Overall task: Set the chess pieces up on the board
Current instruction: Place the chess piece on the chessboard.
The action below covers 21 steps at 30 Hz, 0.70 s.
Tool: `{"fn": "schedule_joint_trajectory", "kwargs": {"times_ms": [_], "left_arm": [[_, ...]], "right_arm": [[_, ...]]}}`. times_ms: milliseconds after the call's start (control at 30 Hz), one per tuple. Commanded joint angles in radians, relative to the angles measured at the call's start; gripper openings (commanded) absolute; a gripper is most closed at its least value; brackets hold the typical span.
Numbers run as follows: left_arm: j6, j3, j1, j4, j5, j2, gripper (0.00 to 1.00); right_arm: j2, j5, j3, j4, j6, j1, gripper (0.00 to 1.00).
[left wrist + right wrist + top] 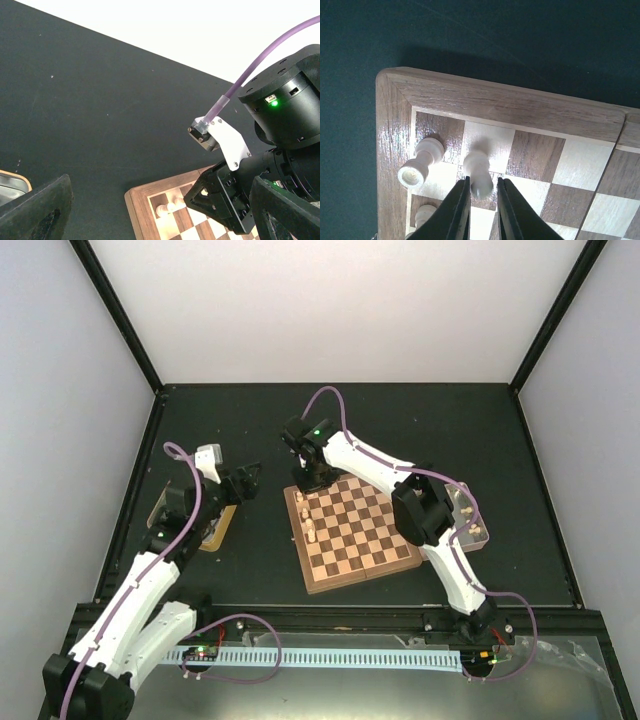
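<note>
My narrow right pincer (482,184) straddles a pale chess piece (477,167), pale neighbour (421,161) beside it, near the corner of the board (495,105); grip unclear.

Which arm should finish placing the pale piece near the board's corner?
Right: the right gripper straddles the pale piece on the board; the left gripper hangs open off it, empty.

The right arm (280,115) hovers over pale chess pieces (169,208) at the board (137,200) corner.
</note>
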Motion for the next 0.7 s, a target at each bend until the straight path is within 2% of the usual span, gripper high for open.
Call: {"fn": "schedule_joint_trajectory", "kwargs": {"times_ms": [0, 367, 533, 667], "left_arm": [[0.021, 0.036, -0.001, -0.007, -0.018, -0.017, 0.98], [0.023, 0.042, -0.001, -0.014, -0.018, -0.023, 0.98], [0.031, 0.042, -0.001, -0.019, -0.02, -0.032, 0.98], [0.035, 0.044, -0.001, -0.02, -0.015, -0.036, 0.98]], "right_arm": [[0.005, 0.024, 0.022, 0.002, -0.007, 0.005, 0.17], [-0.029, 0.049, 0.003, 0.038, -0.008, 0.003, 0.19], [-0.175, 0.092, -0.102, 0.146, 0.018, -0.01, 0.19], [-0.333, 0.142, -0.257, 0.232, 0.061, -0.059, 0.21]]}}
